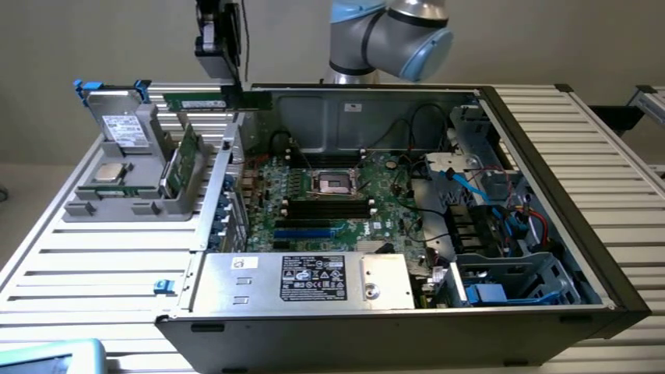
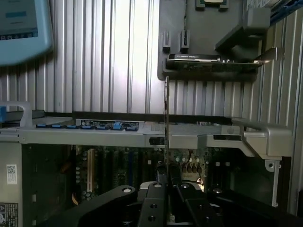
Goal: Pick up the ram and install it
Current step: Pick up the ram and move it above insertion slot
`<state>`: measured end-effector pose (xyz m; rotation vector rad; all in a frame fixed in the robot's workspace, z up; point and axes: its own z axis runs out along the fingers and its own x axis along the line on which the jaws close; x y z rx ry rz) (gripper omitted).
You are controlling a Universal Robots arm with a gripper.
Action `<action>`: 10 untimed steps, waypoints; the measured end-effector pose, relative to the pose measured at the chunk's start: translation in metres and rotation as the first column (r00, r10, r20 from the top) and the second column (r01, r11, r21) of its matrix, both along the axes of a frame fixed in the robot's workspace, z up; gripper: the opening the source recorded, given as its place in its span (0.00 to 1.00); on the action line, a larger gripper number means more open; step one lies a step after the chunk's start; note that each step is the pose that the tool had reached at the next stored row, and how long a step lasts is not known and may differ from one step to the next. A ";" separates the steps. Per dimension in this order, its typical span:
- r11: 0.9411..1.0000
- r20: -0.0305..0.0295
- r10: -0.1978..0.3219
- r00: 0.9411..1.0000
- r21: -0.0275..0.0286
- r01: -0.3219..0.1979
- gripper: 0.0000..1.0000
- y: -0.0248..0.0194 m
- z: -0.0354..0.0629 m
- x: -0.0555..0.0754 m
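Note:
My gripper (image 1: 233, 87) hangs high over the open computer case's far corner, on the exterior view's left, and is shut on the ram (image 1: 208, 101), a thin green stick held level above the case wall. In the wrist view the ram (image 2: 166, 118) shows edge-on as a thin line rising from between the black fingers (image 2: 174, 176) of the gripper (image 2: 166, 174). The motherboard's dark memory slots (image 1: 327, 207) lie above and below the processor socket (image 1: 335, 181), well away from the held stick.
A grey parts holder (image 1: 124, 199) beside the case carries a boxy drive (image 1: 124, 128), a square silver chip (image 1: 109, 173) and another green card (image 1: 185, 162), (image 2: 203, 64). The case rim (image 2: 142, 135), power supply (image 1: 311, 279), cables (image 1: 468, 187) and drive cage (image 1: 509, 284) crowd the interior.

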<state>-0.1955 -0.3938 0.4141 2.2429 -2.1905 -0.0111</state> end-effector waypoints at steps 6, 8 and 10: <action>1.000 0.000 0.000 1.000 0.000 0.000 0.13 0.0000 0.0000 0.027; 1.000 0.000 0.000 1.000 0.000 0.000 0.13 0.0000 0.0000 0.036; 1.000 0.000 0.000 1.000 0.000 0.000 0.13 0.0000 0.0000 0.046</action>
